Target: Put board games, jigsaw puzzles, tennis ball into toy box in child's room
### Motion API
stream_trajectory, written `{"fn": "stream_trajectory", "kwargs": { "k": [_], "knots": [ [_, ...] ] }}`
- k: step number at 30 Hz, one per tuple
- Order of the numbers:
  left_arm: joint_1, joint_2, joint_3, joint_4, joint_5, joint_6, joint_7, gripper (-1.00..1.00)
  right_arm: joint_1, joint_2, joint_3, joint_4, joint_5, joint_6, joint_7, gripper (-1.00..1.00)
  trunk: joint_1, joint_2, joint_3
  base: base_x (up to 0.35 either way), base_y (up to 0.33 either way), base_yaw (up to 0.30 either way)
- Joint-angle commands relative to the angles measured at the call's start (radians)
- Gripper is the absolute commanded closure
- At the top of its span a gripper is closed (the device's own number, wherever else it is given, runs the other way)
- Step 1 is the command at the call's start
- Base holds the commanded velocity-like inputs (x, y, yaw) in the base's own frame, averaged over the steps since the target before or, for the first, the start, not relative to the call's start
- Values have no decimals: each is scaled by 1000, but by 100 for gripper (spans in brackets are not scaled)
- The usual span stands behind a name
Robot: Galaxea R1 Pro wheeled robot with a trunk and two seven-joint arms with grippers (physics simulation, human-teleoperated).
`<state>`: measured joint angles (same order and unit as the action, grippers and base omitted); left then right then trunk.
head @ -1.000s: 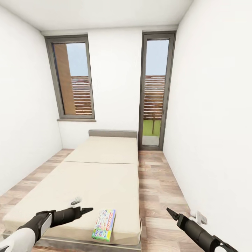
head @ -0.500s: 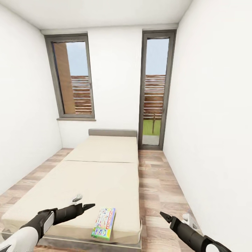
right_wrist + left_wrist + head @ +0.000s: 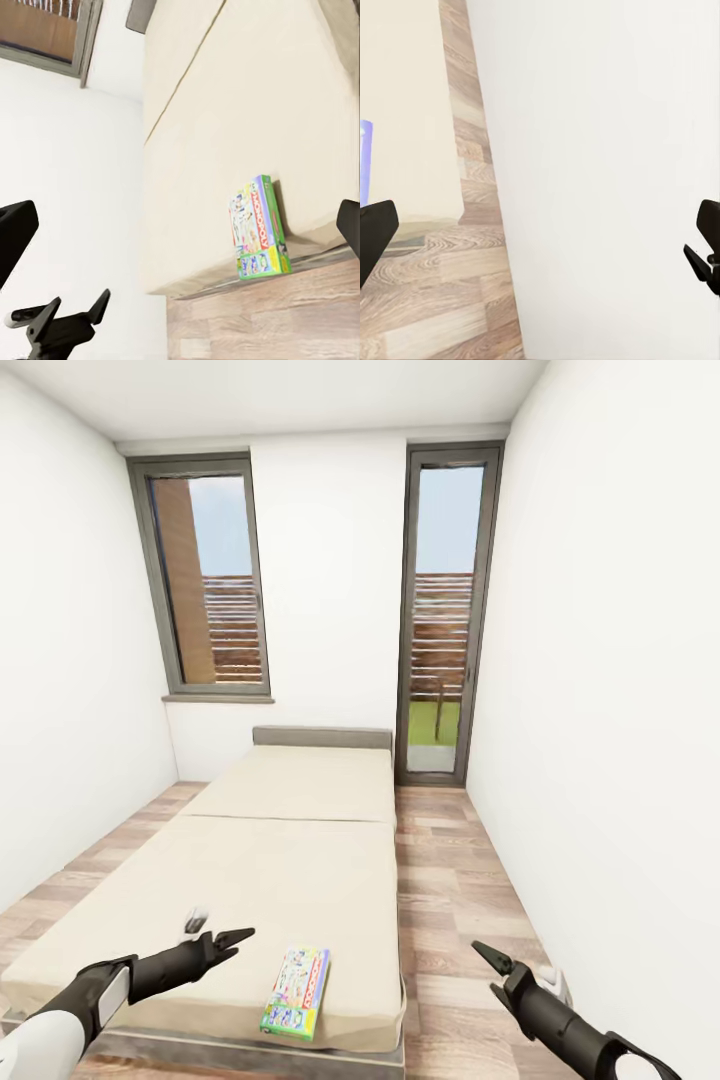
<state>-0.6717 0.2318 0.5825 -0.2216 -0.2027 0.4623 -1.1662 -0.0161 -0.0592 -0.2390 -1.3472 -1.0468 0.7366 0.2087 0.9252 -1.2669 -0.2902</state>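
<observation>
A flat board game box [image 3: 297, 993], white, green and blue with a red stripe, lies near the foot edge of the beige bed [image 3: 290, 860]. My left gripper [image 3: 220, 928] hovers open over the mattress, a short way left of the box and not touching it. Out over the wood floor to the right of the bed, my right gripper [image 3: 515, 963] is open and holds nothing. The right wrist view shows the same box [image 3: 259, 229] on the bed [image 3: 247, 105], with my left gripper [image 3: 64, 322] close by in the lower left corner. The table and toy box are out of view.
The bed's grey headboard [image 3: 322, 738] stands against the far wall between a window [image 3: 205, 580] and a tall glazed door [image 3: 445, 610]. White walls close in on both sides. A strip of plank floor [image 3: 445, 880] runs along the bed's right side.
Both arms shifted only slightly: the left gripper drifted a little up and left, and the right gripper rose a little. The board game has not moved.
</observation>
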Motion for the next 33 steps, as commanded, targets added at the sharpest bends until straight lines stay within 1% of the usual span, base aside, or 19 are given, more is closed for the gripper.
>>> {"fn": "stream_trajectory", "kwargs": {
  "k": [1,5,8,10,12,17,22,27,29,33],
  "knots": [
    [-1,1,9,-1,-9,11,-7,-100,-1,0,-7,2,0,7,5,-100,4,-8,-4,0,0,0],
    [-3,10,13,-2,-8,30,-13,-100,-1,-1,-23,8,-4,7,7,-100,19,-36,-17,0,0,0],
    [-7,19,14,-5,-8,66,-13,-100,1,-2,-28,8,-5,8,13,-100,31,-57,-26,0,0,0],
    [-9,26,14,-5,-8,81,-11,-100,4,-3,-29,7,-7,8,23,-100,39,-71,-33,0,0,0],
    [-10,27,14,-5,-8,88,-11,-100,6,-3,-30,6,-9,7,35,-100,46,-85,-39,0,0,0],
    [-11,25,13,-5,-10,92,-8,-100,8,-3,-31,7,-9,4,51,-100,65,-120,-55,0,0,0],
    [-11,31,14,-5,-9,94,-10,-100,7,-4,-31,9,-10,2,54,-100,85,-155,-70,0,0,0],
    [-11,33,14,-5,-9,94,-13,-100,7,7,-23,10,-10,-1,54,-100,104,-190,-86,0,0,0],
    [-11,33,14,-5,-9,95,-22,-100,7,9,-22,11,-10,-1,54,-100,111,-204,-94,0,0,0],
    [-11,34,13,-5,-9,95,-76,-100,7,10,-23,11,-10,0,56,-100,127,-232,-112,0,0,0]
  ]
}}
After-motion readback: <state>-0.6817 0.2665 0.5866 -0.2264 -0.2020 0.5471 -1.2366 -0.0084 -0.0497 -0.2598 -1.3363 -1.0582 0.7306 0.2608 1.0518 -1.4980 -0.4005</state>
